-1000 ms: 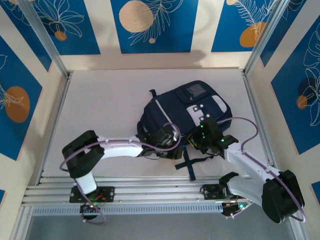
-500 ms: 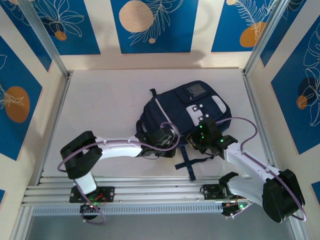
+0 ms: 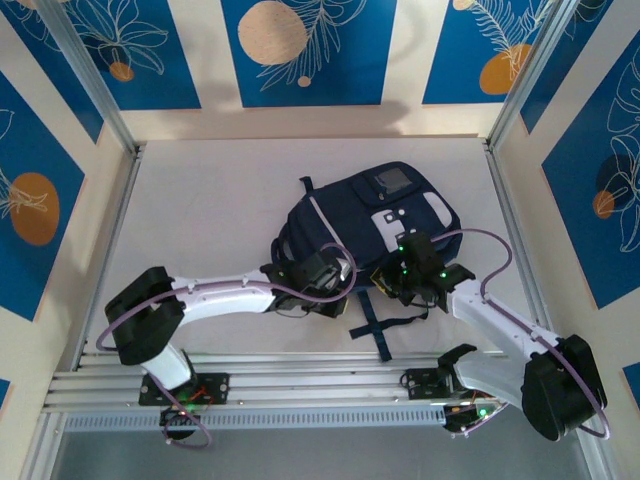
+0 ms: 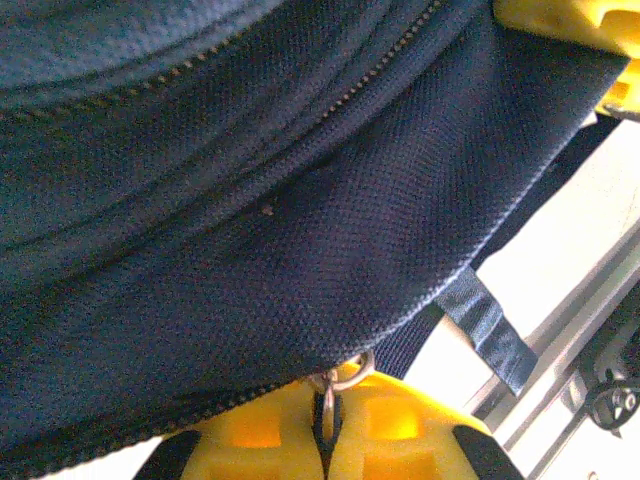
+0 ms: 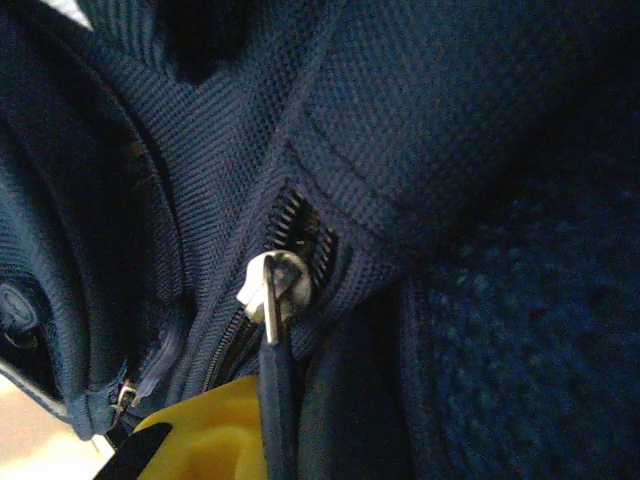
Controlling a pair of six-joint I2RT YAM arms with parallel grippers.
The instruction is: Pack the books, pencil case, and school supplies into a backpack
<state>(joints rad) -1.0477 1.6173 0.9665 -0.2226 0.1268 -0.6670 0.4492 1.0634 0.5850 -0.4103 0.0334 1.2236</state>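
Since a second ago the left gripper (image 3: 305,278) has slid leftward along the near edge of the backpack (image 3: 350,225) and closed, its arm's elbow swinging out to the left. The right gripper (image 3: 392,280) has crept slightly toward the backpack's middle.

Now the left gripper's yellow fingers (image 4: 400,440) press flat together at the backpack's near-left corner. They pinch a small metal zipper ring (image 4: 350,372) where a zipper line ends in the navy fabric.

The right gripper sits at the backpack's near edge, to the right of the left one and just below the grey buckle patches (image 3: 390,222). Its wrist view shows one yellow finger (image 5: 205,435) just beside a dark pull tab (image 5: 275,390), which hangs from a silver zipper slider (image 5: 275,285). Above the slider the zipper is parted a little. Whether this gripper clamps the tab I cannot tell, since its second finger is lost in shadow.

The backpack lies flat on the white table (image 3: 200,200), front face up. Dark straps (image 3: 375,330) trail from its near edge toward the arms' bases.
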